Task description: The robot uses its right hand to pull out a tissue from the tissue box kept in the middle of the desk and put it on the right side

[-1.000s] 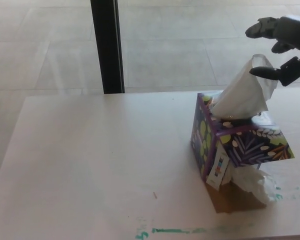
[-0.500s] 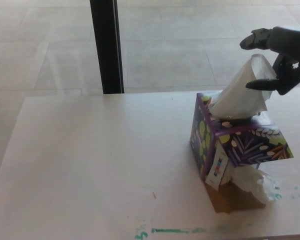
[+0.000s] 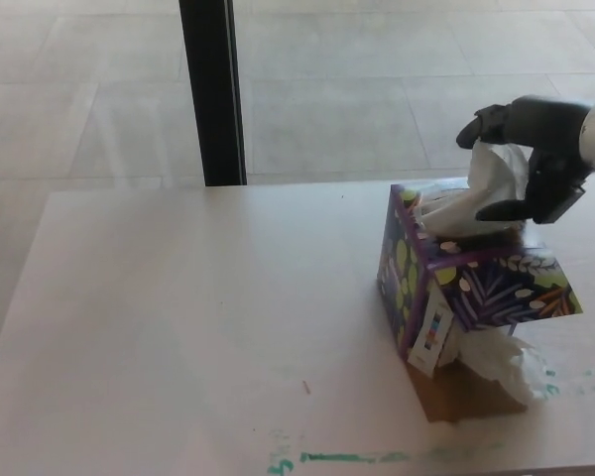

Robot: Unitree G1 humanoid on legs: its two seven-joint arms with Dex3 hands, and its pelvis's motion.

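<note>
A purple, leaf-patterned tissue box [image 3: 471, 283] is seen toward the right side of a pale desk [image 3: 198, 327], standing upright with a brown cardboard flap at its base and a crumpled tissue [image 3: 506, 362] lying at its front corner. The robot's right hand [image 3: 535, 159] is placed just above the box's top opening, thumb and fingers curled around the white tissue [image 3: 481, 193] that stands out of it. The tissue is between the upper fingers and the lower thumb, which are still spread apart and not yet pinching it. The left hand is not shown.

The pull-out is judged not yet done, as the tissue is lodged in the opening. Several risks can be named. Since the box is light, it could be dragged or toppled if the tissue is drawn sideways rather than upward. The sheet could be torn by a sharp tug, or lost from a shallow pinch. A second tissue could also be carried out with the first.
</note>
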